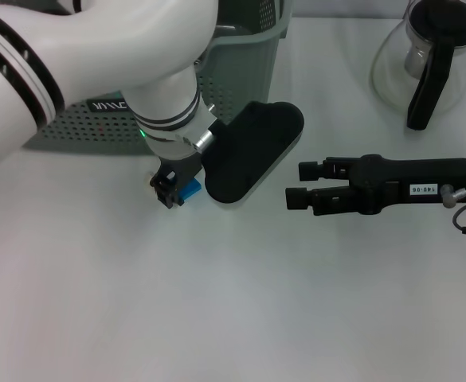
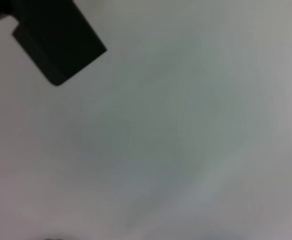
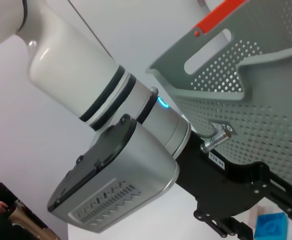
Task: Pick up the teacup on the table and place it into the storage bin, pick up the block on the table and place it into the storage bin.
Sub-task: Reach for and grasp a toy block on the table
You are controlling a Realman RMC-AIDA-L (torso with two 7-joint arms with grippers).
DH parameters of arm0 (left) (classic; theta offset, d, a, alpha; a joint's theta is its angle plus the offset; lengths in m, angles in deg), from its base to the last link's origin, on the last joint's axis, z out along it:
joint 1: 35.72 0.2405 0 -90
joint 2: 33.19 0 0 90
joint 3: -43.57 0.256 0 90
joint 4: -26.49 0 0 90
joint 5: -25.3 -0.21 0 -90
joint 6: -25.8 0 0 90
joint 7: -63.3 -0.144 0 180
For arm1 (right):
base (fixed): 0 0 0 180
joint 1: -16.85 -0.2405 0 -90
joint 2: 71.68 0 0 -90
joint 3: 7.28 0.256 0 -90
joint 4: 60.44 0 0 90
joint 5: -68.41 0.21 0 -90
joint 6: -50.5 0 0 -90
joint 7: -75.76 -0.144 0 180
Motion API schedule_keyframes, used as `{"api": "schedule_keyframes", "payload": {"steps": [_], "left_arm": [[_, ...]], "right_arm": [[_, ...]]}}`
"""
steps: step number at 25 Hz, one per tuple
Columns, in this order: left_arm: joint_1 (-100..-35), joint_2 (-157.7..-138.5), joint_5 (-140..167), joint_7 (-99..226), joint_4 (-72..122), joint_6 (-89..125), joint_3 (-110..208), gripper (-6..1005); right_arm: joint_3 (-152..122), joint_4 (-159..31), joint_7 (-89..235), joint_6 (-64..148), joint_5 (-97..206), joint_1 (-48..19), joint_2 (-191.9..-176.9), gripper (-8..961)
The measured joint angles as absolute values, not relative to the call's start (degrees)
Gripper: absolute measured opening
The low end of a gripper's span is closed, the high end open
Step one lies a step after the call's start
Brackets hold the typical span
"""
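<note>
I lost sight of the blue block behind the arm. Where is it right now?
In the head view the blue block sits on the table at the left gripper, just in front of the storage bin, left of centre.

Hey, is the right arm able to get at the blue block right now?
Probably not. The left gripper is already down around the blue block, and its arm's black wrist housing lies between the block and the right gripper, which hovers open off to the side.

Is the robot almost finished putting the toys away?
Not yet. The left gripper is down on the table at the blue block, which isn't in the storage bin yet. No teacup shows; whether it's binned can't be told. The right gripper waits, fingers open.
</note>
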State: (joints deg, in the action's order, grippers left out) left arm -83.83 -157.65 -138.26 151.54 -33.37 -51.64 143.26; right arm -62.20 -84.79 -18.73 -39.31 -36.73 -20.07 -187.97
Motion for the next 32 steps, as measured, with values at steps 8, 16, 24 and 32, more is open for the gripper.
{"api": "schedule_keyframes", "payload": {"steps": [8,16,24,32], "left_arm": [[-84.06,-157.65,-138.35,151.59,-32.4,-51.26,143.72,663],[-84.36,-157.62,-138.36,151.57,-32.25,-51.17,144.11,530],[-84.61,-157.55,-138.36,151.67,-31.76,-51.09,144.98,503],[-84.95,-157.55,-138.35,151.61,-30.96,-50.58,145.3,476]], "right_arm": [[-62.21,-84.79,-18.47,-39.31,-36.73,-19.98,-188.05,940],[-62.12,-84.79,-18.19,-39.32,-36.7,-19.88,-188.09,940],[-62.12,-84.79,-18.04,-38.71,-36.7,-19.59,-188.21,940],[-62.12,-84.79,-17.82,-38.34,-36.71,-19.54,-188.34,940]]}}
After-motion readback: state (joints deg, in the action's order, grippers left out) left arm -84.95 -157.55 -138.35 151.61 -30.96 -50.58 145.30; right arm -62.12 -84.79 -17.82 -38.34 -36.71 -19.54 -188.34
